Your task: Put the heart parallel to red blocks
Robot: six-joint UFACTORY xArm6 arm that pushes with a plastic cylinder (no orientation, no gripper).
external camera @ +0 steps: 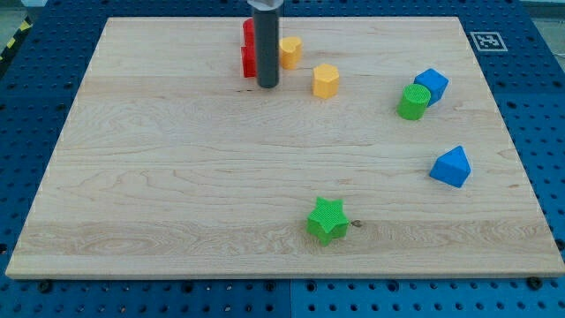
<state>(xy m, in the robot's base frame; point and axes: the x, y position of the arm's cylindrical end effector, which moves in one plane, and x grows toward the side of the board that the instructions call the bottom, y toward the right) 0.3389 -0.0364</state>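
My tip (267, 86) rests on the board near the view's top, just right of and below two red blocks. The upper red block (249, 32) and the lower red block (249, 60) stand one above the other, and the rod partly hides both. A yellow block (290, 51), whose shape is unclear and may be a heart, sits just right of the rod, beside the red blocks. A second yellow block (326, 80), roughly hexagonal, lies right of my tip and apart from it.
A green cylinder (412, 102) touches a blue block (432, 85) at the view's upper right. Another blue block (451, 167), wedge-like, lies at the right. A green star (327, 220) sits near the view's bottom. The wooden board (159, 177) is ringed by blue pegboard.
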